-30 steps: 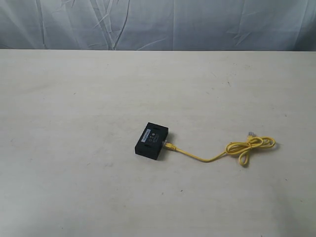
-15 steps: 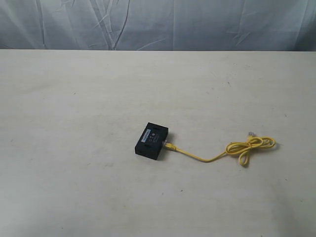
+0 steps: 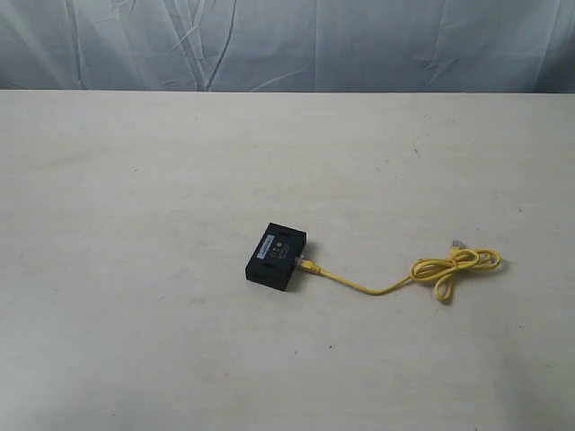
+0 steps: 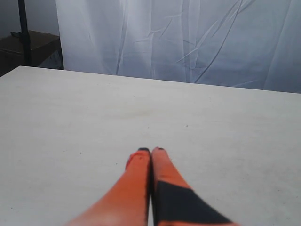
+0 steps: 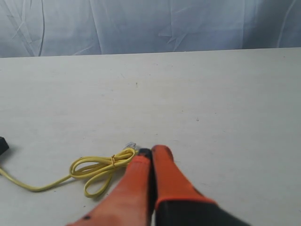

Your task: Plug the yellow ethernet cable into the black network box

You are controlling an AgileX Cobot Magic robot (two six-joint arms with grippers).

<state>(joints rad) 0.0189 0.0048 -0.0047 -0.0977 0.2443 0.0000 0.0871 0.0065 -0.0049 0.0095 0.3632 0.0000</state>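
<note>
The black network box (image 3: 276, 256) lies flat near the middle of the table, pale label up. One end of the yellow ethernet cable (image 3: 377, 288) sits in the box's right side; the cord runs right to a tied loop (image 3: 454, 266) with a clear free plug (image 3: 457, 243). No gripper shows in the exterior view. In the left wrist view my left gripper (image 4: 151, 150) is shut over bare tabletop, holding nothing. My right gripper (image 5: 151, 150) is shut and empty, its tips well above the table and short of the cable. A corner of the box (image 5: 3, 145) shows at that view's edge.
The pale table (image 3: 135, 180) ends at a back edge below a wrinkled grey-white curtain (image 3: 287, 45). A dark stand with a shelf (image 4: 28, 44) stands beyond the table corner in the left wrist view.
</note>
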